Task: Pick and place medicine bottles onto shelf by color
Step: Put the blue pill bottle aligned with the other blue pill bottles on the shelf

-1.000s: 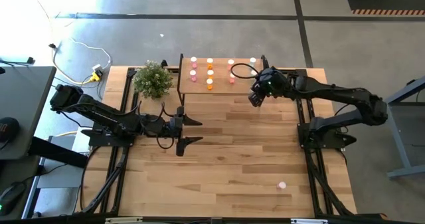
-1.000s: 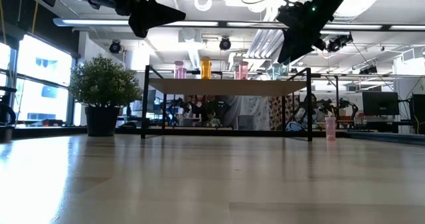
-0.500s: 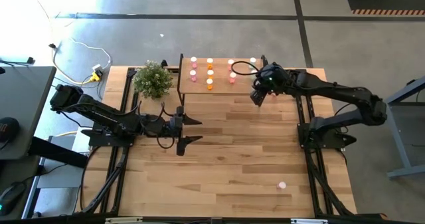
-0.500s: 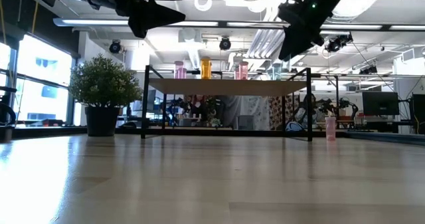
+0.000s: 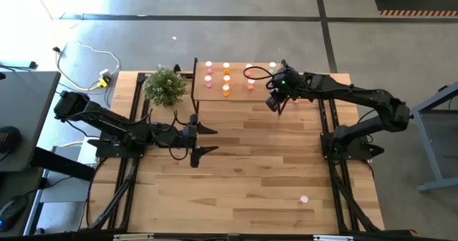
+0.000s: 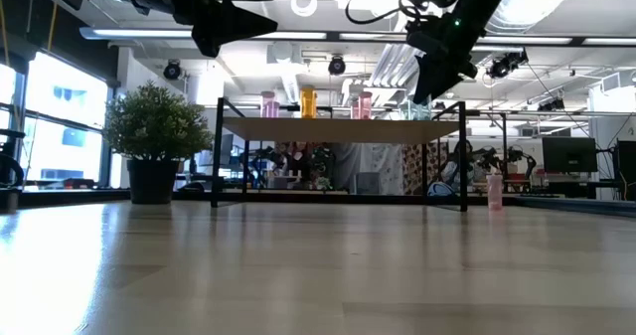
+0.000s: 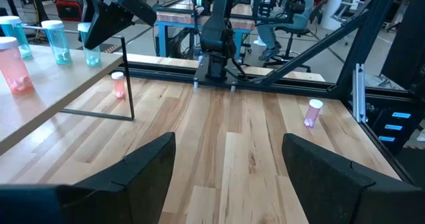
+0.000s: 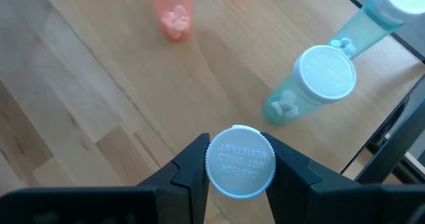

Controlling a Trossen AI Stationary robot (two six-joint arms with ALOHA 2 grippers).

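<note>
Right gripper (image 5: pixel 275 101) has slid left and slightly toward the shelf's (image 5: pixel 236 96) right end since a second ago; left arm unchanged. In the right wrist view its fingers are clamped narrow on a white-capped bottle (image 8: pixel 240 161), cap facing the camera, long axis running down out of the jaws, body hidden by the cap, so color can't be told there. Held bottle hangs just over the shelf board near its right end, right beside two pale teal bottles with white caps (image 8: pixel 312 84); a pink bottle (image 8: pixel 172 11) stands farther along the board. From above, the shelf's pink and orange bottle rows lie left of the gripper, the teal spot beside it, toward the back of the shelf. Left gripper (image 5: pixel 202 140) waits mid-table, fingers spread wide, holding nothing, well apart from the shelf. Two pink bottles remain on the table, one near right, closer to the right arm.
</note>
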